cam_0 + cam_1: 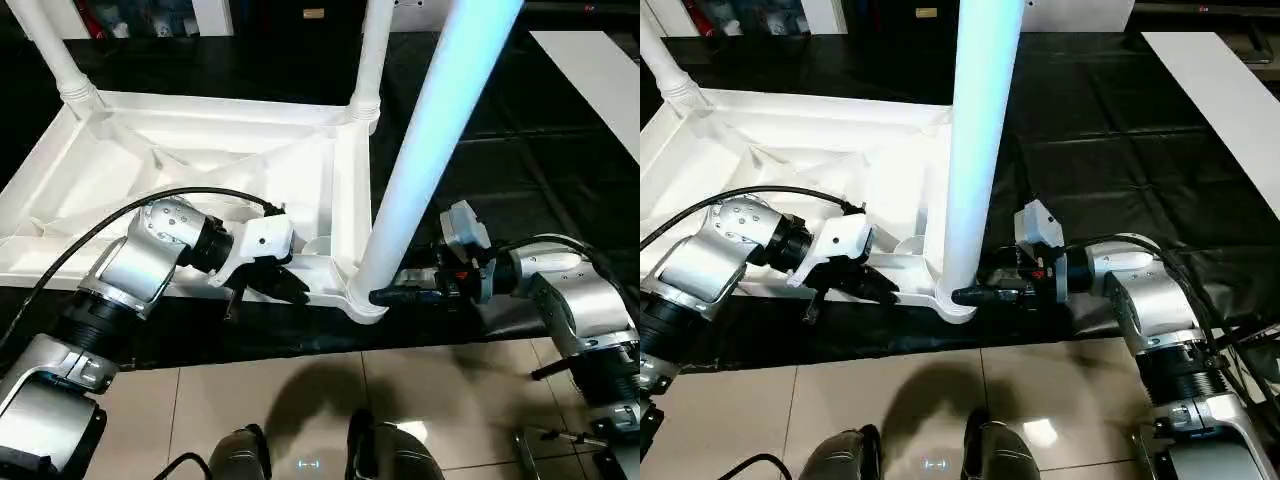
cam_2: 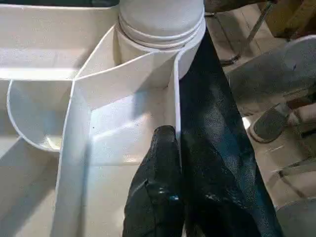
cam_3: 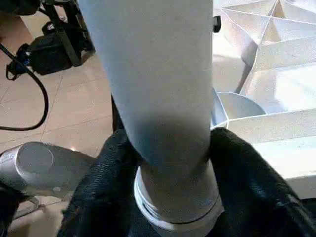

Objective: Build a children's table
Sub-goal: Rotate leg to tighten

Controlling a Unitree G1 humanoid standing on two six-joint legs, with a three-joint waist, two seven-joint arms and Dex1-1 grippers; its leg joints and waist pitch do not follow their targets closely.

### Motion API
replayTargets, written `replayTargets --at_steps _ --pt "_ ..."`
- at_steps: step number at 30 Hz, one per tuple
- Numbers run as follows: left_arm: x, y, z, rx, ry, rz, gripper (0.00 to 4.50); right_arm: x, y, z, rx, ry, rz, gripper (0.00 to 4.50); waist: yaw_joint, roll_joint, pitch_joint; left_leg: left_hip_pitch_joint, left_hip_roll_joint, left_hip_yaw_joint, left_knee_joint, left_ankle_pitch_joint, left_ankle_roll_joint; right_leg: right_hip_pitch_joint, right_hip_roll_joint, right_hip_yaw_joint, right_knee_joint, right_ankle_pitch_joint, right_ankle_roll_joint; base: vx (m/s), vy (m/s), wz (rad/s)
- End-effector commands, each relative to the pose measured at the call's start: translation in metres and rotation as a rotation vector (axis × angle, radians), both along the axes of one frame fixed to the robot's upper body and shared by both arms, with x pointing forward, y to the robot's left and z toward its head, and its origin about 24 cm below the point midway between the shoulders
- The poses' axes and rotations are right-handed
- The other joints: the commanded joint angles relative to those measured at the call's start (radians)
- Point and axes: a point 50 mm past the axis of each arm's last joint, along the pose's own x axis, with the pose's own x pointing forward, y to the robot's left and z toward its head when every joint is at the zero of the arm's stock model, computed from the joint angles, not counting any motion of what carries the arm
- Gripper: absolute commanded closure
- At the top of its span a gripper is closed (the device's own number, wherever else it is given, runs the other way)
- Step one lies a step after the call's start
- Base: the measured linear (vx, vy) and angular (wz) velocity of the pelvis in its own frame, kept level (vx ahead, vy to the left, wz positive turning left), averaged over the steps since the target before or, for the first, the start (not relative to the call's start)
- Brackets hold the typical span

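With the left gripper (image 1: 262, 288) clenched on the rim of the upturned white plastic ribbed tabletop (image 1: 190, 170), the right gripper (image 1: 975, 296) should clasp the long white tubular leg (image 1: 975, 150) squarely at its base and keep it vertical while seating it in the corner socket.

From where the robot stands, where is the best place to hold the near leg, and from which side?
Probably low on the near leg, just above its ribbed collar, approaching level from the robot's right. The tube stands upright and round there, and the right gripper already straddles it.

No legible text, label, brand or number — not on any surface here.
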Motion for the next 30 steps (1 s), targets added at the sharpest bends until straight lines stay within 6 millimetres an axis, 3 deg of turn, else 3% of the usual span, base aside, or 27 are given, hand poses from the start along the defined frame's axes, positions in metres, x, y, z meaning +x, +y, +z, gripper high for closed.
replayTargets --at_steps 1,5,6,9,10,13,15,16,18,20,21,22,23,24,25,26,28,30 --pt "-0.005 -0.01 -0.005 -0.034 0.045 -0.015 4.5 -0.008 0.006 -0.006 0.03 0.058 0.025 2.47 -0.003 -0.013 -0.095 0.009 0.053 -0.012 -0.063 -0.103 0.147 0.085 -0.073 0.075 -0.051 -0.386 -0.141 0.0 0.0 0.0" --pt "-0.004 -0.017 -0.004 -0.091 0.06 0.045 4.5 -0.009 0.015 -0.011 0.054 0.083 -0.065 2.54 -0.002 -0.013 -0.093 0.009 0.054 -0.013 -0.065 -0.109 0.148 0.083 -0.073 0.074 -0.054 -0.384 -0.145 0.0 0.0 0.0" --pt "-0.004 -0.02 -0.004 -0.109 0.065 0.069 4.5 -0.009 0.02 -0.013 0.053 0.081 -0.105 2.54 -0.001 -0.007 -0.09 0.011 0.054 -0.014 -0.066 -0.123 0.132 0.081 -0.074 0.071 -0.058 -0.412 -0.14 0.0 0.0 0.0" --pt "-0.002 -0.028 -0.004 -0.139 0.052 0.138 4.5 -0.002 0.03 -0.017 0.066 0.088 -0.243 2.57 -0.006 -0.007 -0.081 0.014 0.049 -0.015 -0.068 -0.177 0.089 0.078 -0.075 0.067 -0.074 -0.513 -0.105 0.0 0.0 0.0" --pt "0.003 -0.037 -0.004 -0.168 0.031 0.216 4.5 0.004 0.04 -0.021 0.086 0.104 -0.373 2.57 -0.016 -0.011 -0.077 0.009 0.039 -0.019 -0.065 -0.208 0.058 0.085 -0.076 0.056 -0.087 -0.603 -0.058 0.0 0.0 0.0" --pt "0.007 -0.05 -0.002 -0.217 0.017 0.312 4.5 0.007 0.055 -0.022 0.112 0.108 -0.481 2.57 -0.036 -0.009 -0.074 0.013 0.033 -0.021 -0.06 -0.236 0.036 0.08 -0.077 0.041 -0.109 -0.678 0.001 0.0 0.0 0.0" --pt "0.01 -0.06 -0.001 -0.251 0.017 0.376 4.5 0.013 0.068 -0.022 0.137 0.098 -0.589 2.57 -0.044 -0.005 -0.072 0.01 0.037 -0.025 -0.062 -0.249 0.036 0.079 -0.076 0.035 -0.112 -0.679 0.007 0.0 0.0 0.0" --pt "0.016 -0.072 0.002 -0.296 0.01 0.476 4.5 0.02 0.077 -0.021 0.152 0.097 -0.699 2.57 -0.057 0.004 -0.07 0.019 0.041 -0.03 -0.06 -0.307 0.037 0.074 -0.075 0.021 -0.119 -0.682 0.017 0.0 0.0 0.0" --pt "0.018 -0.077 0.004 -0.316 0.007 0.518 4.5 0.023 0.08 -0.021 0.154 0.1 -0.753 2.59 -0.073 0.008 -0.065 0.027 0.054 -0.039 -0.065 -0.385 0.035 0.073 -0.074 0.006 -0.127 -0.673 0.019 0.0 0.0 0.0" --pt "0.022 -0.086 0.008 -0.364 -0.01 0.599 4.5 0.029 0.086 -0.02 0.164 0.108 -0.849 2.59 -0.084 0.014 -0.061 0.025 0.065 -0.047 -0.075 -0.453 0.04 0.082 -0.075 0.006 -0.118 -0.644 0.024 0.0 0.0 0.0" --pt "0.023 -0.092 0.01 -0.385 -0.017 0.626 4.5 0.033 0.091 -0.018 0.197 0.106 -0.878 2.59 -0.091 0.012 -0.062 0.021 0.068 -0.05 -0.08 -0.478 0.04 0.081 -0.077 0.016 -0.108 -0.625 0.02 0.0 0.0 0.0" --pt "0.024 -0.097 0.011 -0.399 -0.027 0.645 4.5 0.035 0.096 -0.015 0.241 0.121 -0.89 2.59 -0.094 0.009 -0.061 0.024 0.057 -0.046 -0.075 -0.475 0.038 0.075 -0.084 0.02 -0.112 -0.635 0.012 0.0 0.0 0.0" --pt "0.024 -0.1 0.012 -0.404 -0.034 0.649 4.5 0.035 0.098 -0.013 0.264 0.126 -0.897 2.25 -0.095 0.005 -0.062 0.022 0.049 -0.042 -0.071 -0.457 0.04 0.074 -0.086 0.022 -0.117 -0.647 0.011 0.0 0.0 0.0" --pt "0.023 -0.099 0.011 -0.396 -0.043 0.641 4.5 0.037 0.096 -0.013 0.265 0.107 -0.909 2.04 -0.092 0.004 -0.066 0.017 0.037 -0.036 -0.064 -0.392 0.047 0.077 -0.094 0.024 -0.121 -0.655 0.01 0.0 0.0 0.0" --pt "0.023 -0.095 0.01 -0.38 -0.054 0.627 4.5 0.038 0.09 -0.014 0.252 0.092 -0.915 1.9 -0.088 0.003 -0.067 0.006 0.035 -0.034 -0.065 -0.335 0.062 0.082 -0.095 0.031 -0.116 -0.628 0.005 0.0 0.0 0.0" --pt "0.022 -0.091 0.009 -0.365 -0.057 0.62 4.5 0.038 0.085 -0.016 0.246 0.087 -0.923 1.9 -0.086 0.002 -0.068 0.004 0.037 -0.035 -0.067 -0.313 0.069 0.083 -0.094 0.034 -0.112 -0.605 -0.001 0.0 0.0 0.0" --pt "0.021 -0.081 0.006 -0.328 -0.063 0.616 4.5 0.037 0.071 -0.018 0.236 0.063 -0.938 1.5 -0.081 0.0 -0.076 0.0 0.042 -0.031 -0.07 -0.227 0.101 0.085 -0.089 0.046 -0.091 -0.478 -0.054 0.0 0.0 0.0" --pt "0.021 -0.077 0.004 -0.314 -0.067 0.61 4.5 0.037 0.066 -0.019 0.23 0.053 -0.936 1.47 -0.076 0.001 -0.078 0.007 0.047 -0.025 -0.069 -0.187 0.128 0.079 -0.085 0.055 -0.081 -0.396 -0.098 0.0 0.0 0.0"
